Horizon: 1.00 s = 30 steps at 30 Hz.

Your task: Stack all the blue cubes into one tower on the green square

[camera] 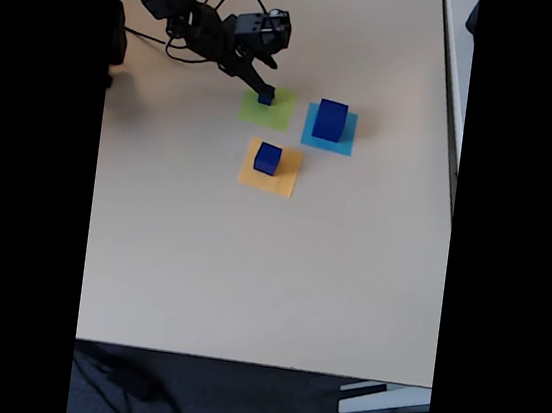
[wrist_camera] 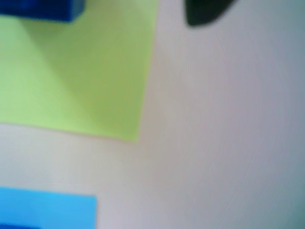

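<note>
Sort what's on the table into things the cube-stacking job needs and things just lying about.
Job:
small blue cube at the hand
medium blue cube
large blue cube
green square

Lying about:
orange square
cyan square
cables

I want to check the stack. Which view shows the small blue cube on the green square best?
The fixed view: the small blue cube appears, partly hidden by a finger, on the green square, at the gripper. The wrist view shows only a blurred, cropped part.
</note>
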Available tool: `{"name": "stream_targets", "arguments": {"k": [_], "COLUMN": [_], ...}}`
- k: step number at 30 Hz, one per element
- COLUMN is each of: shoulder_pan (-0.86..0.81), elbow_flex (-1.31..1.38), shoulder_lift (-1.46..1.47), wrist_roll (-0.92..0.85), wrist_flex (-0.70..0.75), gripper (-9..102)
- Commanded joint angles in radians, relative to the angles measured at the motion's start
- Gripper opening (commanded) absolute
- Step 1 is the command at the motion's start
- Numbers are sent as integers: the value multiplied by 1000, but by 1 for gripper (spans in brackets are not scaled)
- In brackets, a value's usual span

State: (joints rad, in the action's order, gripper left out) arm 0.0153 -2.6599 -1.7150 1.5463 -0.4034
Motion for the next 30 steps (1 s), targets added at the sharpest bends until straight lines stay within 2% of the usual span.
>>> {"name": "stream_targets", "arguments": {"k": [1,23,30], "shoulder_pan": [-8,-49,-52], "elbow_flex": [11,-5,-3], "shoulder_lift": [-6,17,15], "wrist_roll": [11,-5,-8], "wrist_flex": [-20,-20,-18], "gripper": [26,25,21]}}
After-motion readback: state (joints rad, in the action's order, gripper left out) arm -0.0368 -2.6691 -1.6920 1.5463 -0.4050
